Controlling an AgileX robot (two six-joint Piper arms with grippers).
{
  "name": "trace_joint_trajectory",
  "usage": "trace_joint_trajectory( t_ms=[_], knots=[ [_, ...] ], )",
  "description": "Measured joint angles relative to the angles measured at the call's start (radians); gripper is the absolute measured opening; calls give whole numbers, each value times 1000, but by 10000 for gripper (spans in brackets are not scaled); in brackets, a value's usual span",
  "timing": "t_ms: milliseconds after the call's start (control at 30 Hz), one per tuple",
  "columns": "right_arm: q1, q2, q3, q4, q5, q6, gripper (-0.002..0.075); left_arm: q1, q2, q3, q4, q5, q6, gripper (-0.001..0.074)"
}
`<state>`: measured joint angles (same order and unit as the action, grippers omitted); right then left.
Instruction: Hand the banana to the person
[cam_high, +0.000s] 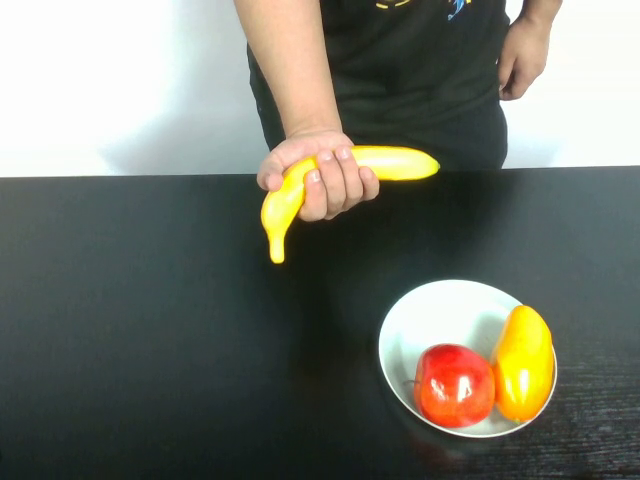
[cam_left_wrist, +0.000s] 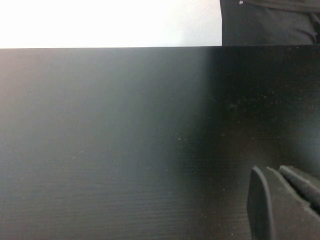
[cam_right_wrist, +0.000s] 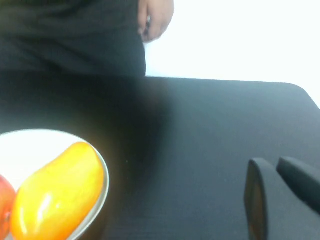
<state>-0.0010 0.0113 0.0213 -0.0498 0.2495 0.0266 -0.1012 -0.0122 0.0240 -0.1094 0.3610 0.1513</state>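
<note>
The banana (cam_high: 385, 163) is held by the person (cam_high: 420, 60) in one fist (cam_high: 318, 175) just above the far edge of the black counter (cam_high: 150, 330). It is gripped around its middle, so that its tapering tip hangs down toward the counter and its other end juts out sideways in front of the dark T-shirt. The person's other arm is seen hanging at the side, its palm (cam_right_wrist: 156, 19) empty.

A white bowl (cam_high: 440, 315) is seen on the counter nearer the robot, toward its right. In it a red apple (cam_high: 455, 385) and a plump yellow-orange fruit (cam_high: 522, 362) lie side by side, touching.

The left hand (cam_left_wrist: 282, 202) is seen only in its own wrist view, low over bare counter; nothing is held in it, but whether it is wide or narrow cannot be told. The right hand (cam_right_wrist: 280, 197) is likewise seen only from its wrist, over the counter beside the bowl, with nothing held and its width not to be judged.
</note>
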Motion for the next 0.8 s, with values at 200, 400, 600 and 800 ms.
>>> trace_joint_trajectory(
  t_ms=[200,400,600,800],
  knots=[
    [-9,-20,4,-1,84,23,-8,0,0,0,0,0,0,-4],
    [-9,-24,6,-4,125,26,-8,0,-2,0,0,0,0,-4],
    [-9,-24,6,-4,125,26,-8,0,-2,0,0,0,0,-4],
    [-9,-24,6,-4,127,27,-8,0,-2,0,0,0,0,-4]
  ],
)
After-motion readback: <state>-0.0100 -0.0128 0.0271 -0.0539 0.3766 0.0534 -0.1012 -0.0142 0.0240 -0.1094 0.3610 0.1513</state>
